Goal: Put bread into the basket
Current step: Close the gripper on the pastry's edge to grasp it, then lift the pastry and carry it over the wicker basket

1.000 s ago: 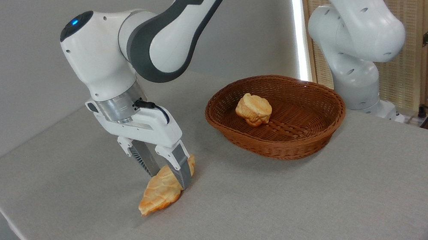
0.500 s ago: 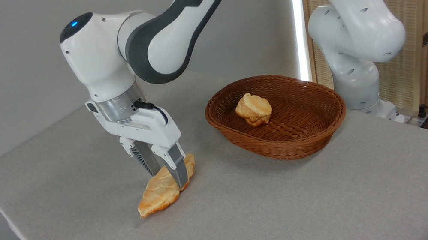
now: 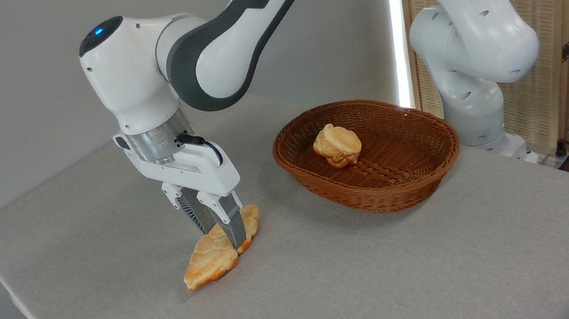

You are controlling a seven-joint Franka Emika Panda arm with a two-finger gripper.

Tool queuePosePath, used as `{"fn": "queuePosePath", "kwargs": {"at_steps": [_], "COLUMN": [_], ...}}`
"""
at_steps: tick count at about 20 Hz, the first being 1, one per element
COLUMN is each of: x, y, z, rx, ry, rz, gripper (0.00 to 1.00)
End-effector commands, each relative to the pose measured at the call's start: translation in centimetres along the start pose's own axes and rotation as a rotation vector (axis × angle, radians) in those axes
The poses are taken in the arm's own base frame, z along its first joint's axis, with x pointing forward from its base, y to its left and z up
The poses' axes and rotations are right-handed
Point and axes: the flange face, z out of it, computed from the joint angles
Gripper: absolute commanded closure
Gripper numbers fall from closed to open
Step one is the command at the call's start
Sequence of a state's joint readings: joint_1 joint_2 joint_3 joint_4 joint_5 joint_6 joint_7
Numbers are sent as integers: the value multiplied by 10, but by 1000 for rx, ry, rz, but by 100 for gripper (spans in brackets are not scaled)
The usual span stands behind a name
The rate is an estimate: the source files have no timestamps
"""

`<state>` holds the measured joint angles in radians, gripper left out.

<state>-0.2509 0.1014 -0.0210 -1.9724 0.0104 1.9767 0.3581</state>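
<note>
The bread point(image 3: 208, 261), a long golden-orange pastry with pointed ends, lies on the grey table at front left. My gripper point(image 3: 223, 238) comes down on its middle from above, and its two fingers are pinched in on the pastry's sides. The near finger point(image 3: 235, 226) covers part of the bread's right half. The oval brown wicker basket point(image 3: 384, 201) stands to the right of the bread, a hand's width away.
A small lumpy bread point(image 3: 337, 145) lies in the basket's left half. Another white robot arm stands behind the basket at the table's far right edge. The table's left edge point(image 3: 20, 307) runs well away from the bread.
The fingers have drawn closer together on the bread over the last second. The bread has barely shifted and the arm has stayed in place.
</note>
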Motion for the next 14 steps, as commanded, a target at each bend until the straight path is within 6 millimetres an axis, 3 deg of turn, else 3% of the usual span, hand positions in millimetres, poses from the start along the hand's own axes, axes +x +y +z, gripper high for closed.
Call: {"fn": "queuePosePath", "kwargs": {"at_steps": [1,3,9,12,14], "x": [1,-3,-31,-54,-81], "y": [-1,-1,2,9,8], "z": [-3,-13,-71,-100,-116], "rx": [15,22,48,52,47], "ry": [6,18,72,75,80], "rz": [19,19,9,44,76], "gripper": [46,46,45,44,42]}}
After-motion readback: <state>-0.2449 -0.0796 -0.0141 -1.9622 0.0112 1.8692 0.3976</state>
